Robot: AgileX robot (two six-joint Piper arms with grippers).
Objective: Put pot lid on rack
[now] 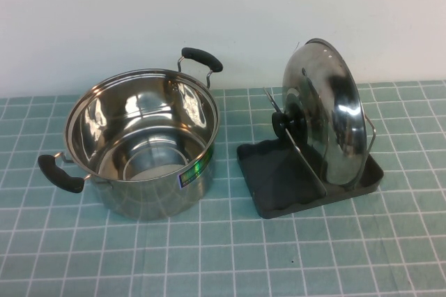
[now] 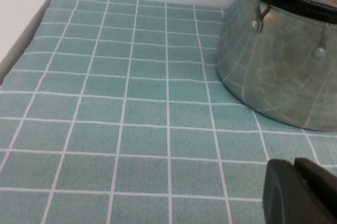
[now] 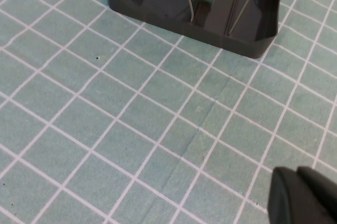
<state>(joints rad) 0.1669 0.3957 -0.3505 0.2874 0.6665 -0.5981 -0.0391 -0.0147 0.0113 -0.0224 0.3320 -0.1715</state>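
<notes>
A teal cloth with a white grid (image 1: 139, 255) covers the table, and on it sits the large two-handled polished steel pot (image 1: 143, 140), open-topped, with black grips (image 1: 60, 173) on its handles and a small coloured sticker on its side; in the left wrist view its curved wall (image 2: 279, 71) fills the far corner, close ahead of the left gripper (image 2: 303, 192), of which only a dark tip shows low over the cloth, its fingers shut on nothing. Beside the pot lies the dark grey rectangular plastic rack (image 1: 279, 171), and the round domed shiny stainless-steel pot lid (image 1: 327, 112) stands on edge in it, nearly upright, its black knob (image 1: 287, 123) facing the pot, held between thin wire loops (image 1: 310, 164). The right wrist view shows the rack's wall (image 3: 210, 24) well ahead of the right gripper (image 3: 305, 195), again just a dark tip above the cloth, its fingers also shut on nothing.
</notes>
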